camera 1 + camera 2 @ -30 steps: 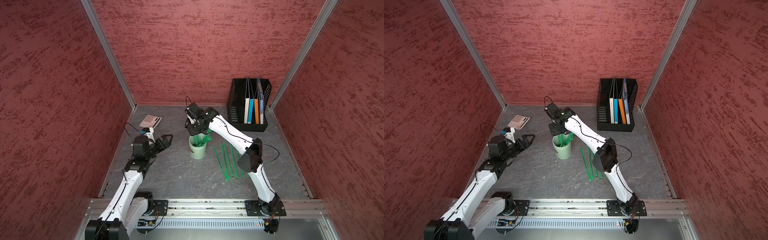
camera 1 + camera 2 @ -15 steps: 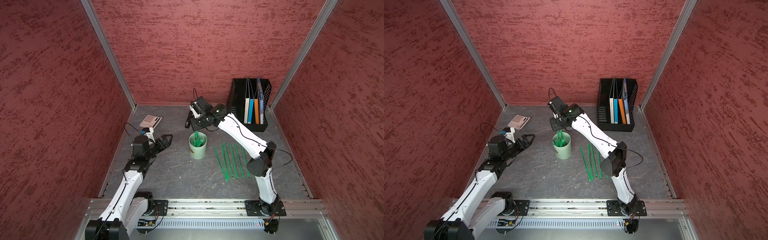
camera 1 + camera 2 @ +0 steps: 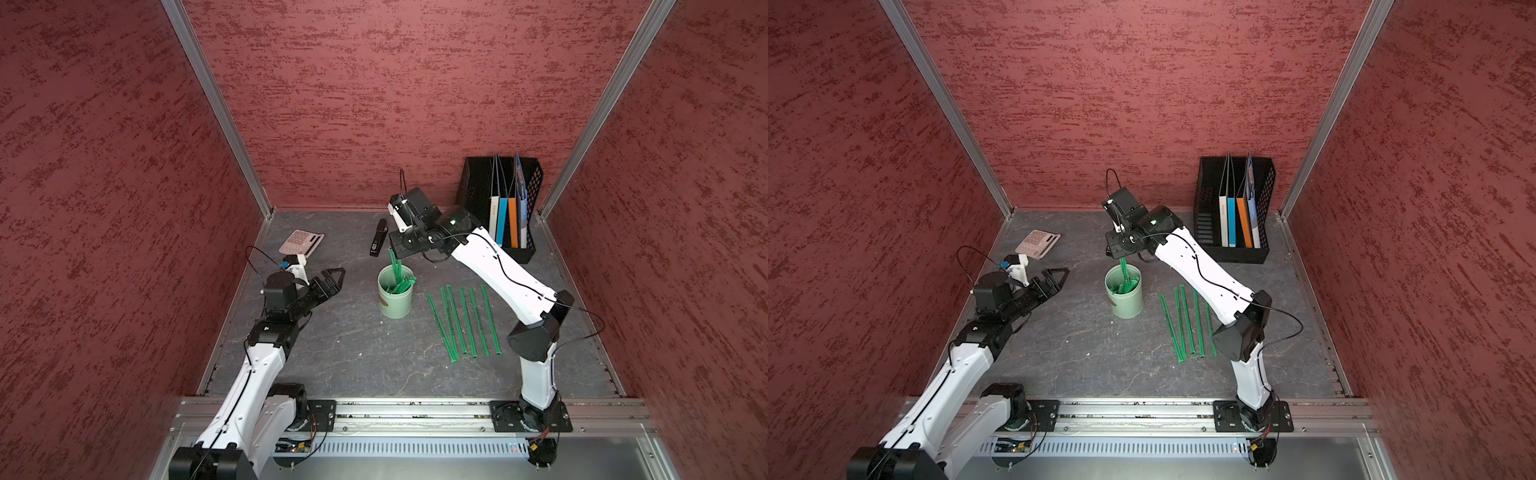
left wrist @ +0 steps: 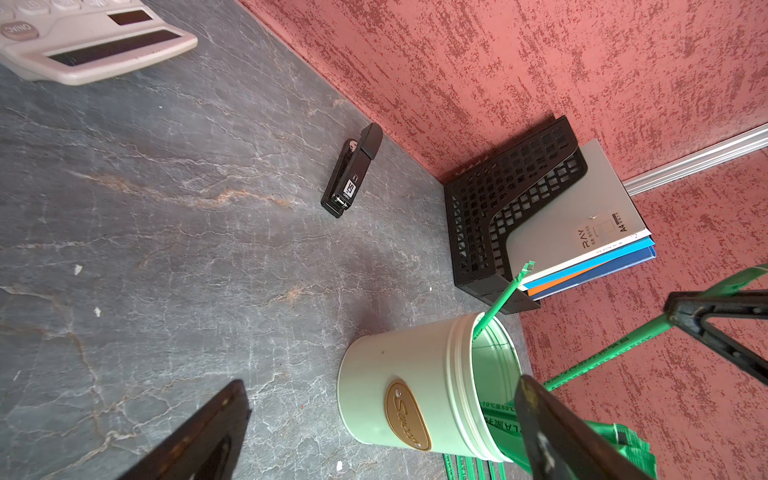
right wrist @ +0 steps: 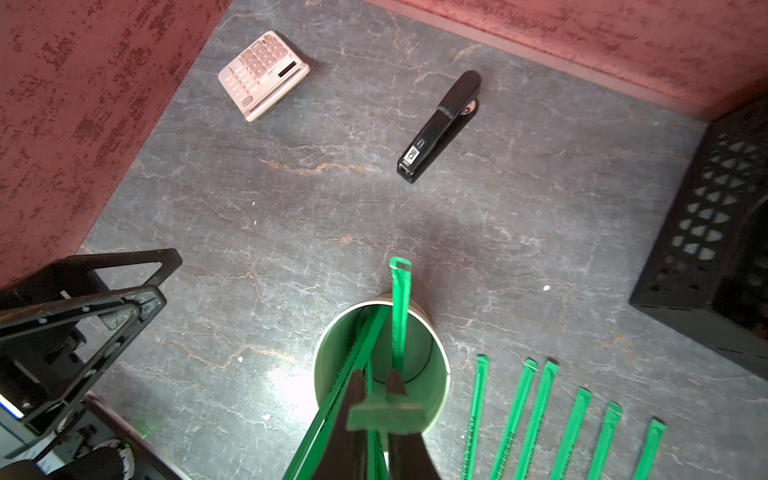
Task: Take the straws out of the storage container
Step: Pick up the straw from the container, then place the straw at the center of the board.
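- Grey, stone-veined tabletop [image 3: 353,353] carries everything; nearest, the left gripper [image 3: 332,281] hangs empty with its jaws spread wide, apart from the storage container [image 3: 395,305]
- 6 flat, bright green loose straws [image 5: 540,399] lie side by side on the table, just beside the storage container on the right arm's side; the right wrist view shows their squared ends and the print along them, which the top views do not
- Pale mint and smooth, the storage container stands upright mid-table, a cylinder with a ribbed rim; several straws [image 5: 355,361] lean inside it
- Only the left wrist view shows its brown mark to be an embossed gold oval badge [image 4: 407,415]
- Above it the right gripper [image 5: 375,384] is pressed together on 1 pinched straw [image 3: 395,266], whose lower end is inside the storage container
- Behind lies a glossy black stapler [image 3: 378,243], seen in a top view and both wrist views
- Farthest back, a pinkish calculator [image 3: 301,242] sits on the left, and a black mesh file rack [image 3: 478,187] holds upright folders [image 3: 503,220]: white, blue, orange
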